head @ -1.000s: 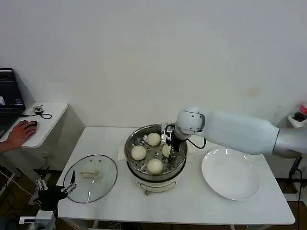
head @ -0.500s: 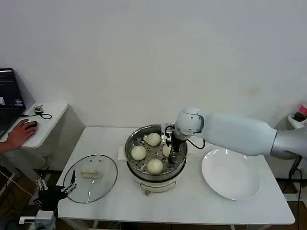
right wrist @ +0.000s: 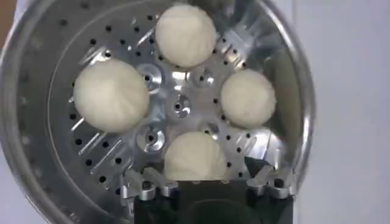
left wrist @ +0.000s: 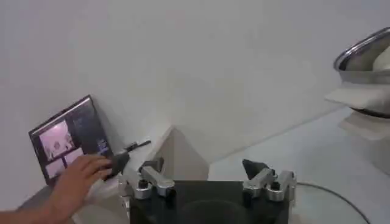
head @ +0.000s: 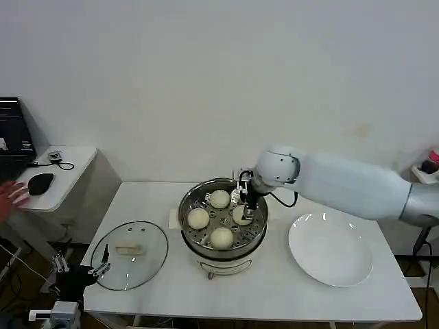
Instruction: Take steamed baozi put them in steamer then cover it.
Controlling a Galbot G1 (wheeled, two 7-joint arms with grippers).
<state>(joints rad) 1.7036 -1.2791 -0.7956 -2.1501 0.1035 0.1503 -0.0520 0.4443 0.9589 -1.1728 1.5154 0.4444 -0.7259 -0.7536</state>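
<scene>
Four small cream-white steamed baozi (right wrist: 186, 35) sit on the perforated tray of the shiny round steel steamer (head: 223, 218). The right gripper (head: 245, 199), fingers spread and empty, hovers above the right-hand bun. Loading looks finished; covering calls for the round glass lid (head: 129, 255) lying left of the steamer, beside the idle left gripper (left wrist: 207, 182), also spread.

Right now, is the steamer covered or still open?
Open. The steamer has no cover; four baozi sit exposed on its perforated tray, and the glass lid lies flat on the table to its left.
</scene>
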